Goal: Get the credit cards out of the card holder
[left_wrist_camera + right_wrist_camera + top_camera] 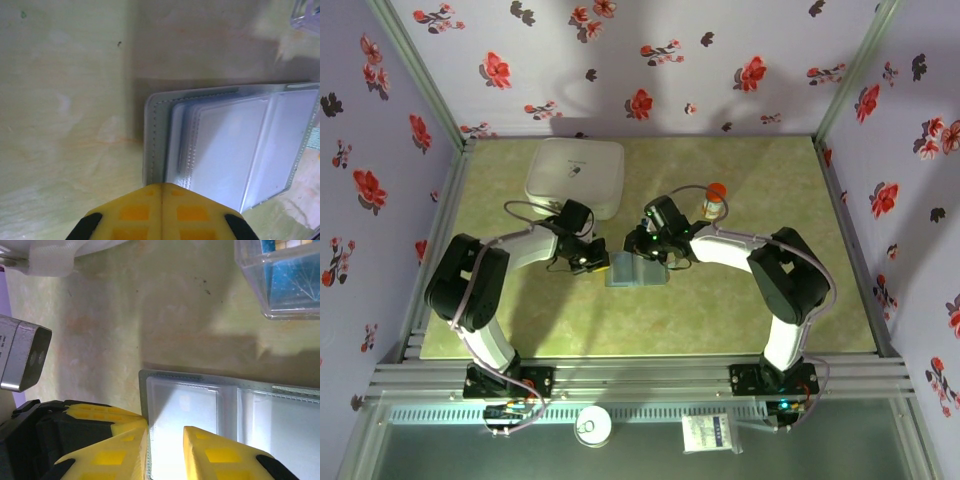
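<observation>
The slate grey-blue card holder [635, 272] lies open on the green table between the two arms. Its clear sleeves [235, 150] look pale and washed out, and I cannot tell whether a card sits in them. My left gripper [162, 186] is shut, its yellow tips pressed on the holder's left edge [152, 145]. My right gripper [165, 436] stands over the holder's panel [200, 400], jaws a little apart with nothing gripped, one finger [117, 452] at the holder's edge. A blue-teal credit card [295, 275] sits in a clear tray [252, 277].
A large white box [575, 175] stands at the back, left of centre. A small bottle [713, 207], with something red-orange at its top, sits behind the right gripper. The left gripper's yellow fingers [102, 415] and its camera [25, 355] lie close beside the right gripper.
</observation>
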Controlling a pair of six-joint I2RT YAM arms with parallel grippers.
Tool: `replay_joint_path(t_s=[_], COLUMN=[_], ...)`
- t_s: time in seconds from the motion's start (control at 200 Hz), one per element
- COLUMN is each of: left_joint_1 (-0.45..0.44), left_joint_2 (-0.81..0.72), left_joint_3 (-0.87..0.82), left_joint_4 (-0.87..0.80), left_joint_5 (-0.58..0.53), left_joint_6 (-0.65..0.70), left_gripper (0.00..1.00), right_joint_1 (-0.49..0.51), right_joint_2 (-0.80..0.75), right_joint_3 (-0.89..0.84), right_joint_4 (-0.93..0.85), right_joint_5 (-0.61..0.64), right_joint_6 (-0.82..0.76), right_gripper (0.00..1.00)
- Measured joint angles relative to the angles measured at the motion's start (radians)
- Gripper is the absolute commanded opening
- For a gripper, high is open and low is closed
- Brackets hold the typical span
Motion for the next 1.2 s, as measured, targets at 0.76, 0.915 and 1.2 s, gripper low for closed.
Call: replay_joint_path(t_s=[0.76, 0.915, 1.2], left_joint_1=[0.007, 0.011, 0.012], left_joint_2=[0.008, 0.007, 0.011], left_joint_3=[-0.005, -0.005, -0.005], left_joint_4=[0.0, -0.001, 0.0], left_joint_5=[0.0, 0.0, 0.0], left_joint_6=[0.031, 0.037, 0.042], left_gripper=[0.0, 0.0, 0.0], right_joint_1=[0.027, 0.03, 0.03], right_joint_2=[0.09, 0.095, 0.093], right_joint_3=[0.042, 0.056, 0.078], right_joint_4=[-0.085, -0.123, -0.195], right_joint_5=[-0.083, -0.077, -0.029], right_joint_6=[-0.033, -0.055, -0.09], right_gripper=[0.24, 0.25, 0.26])
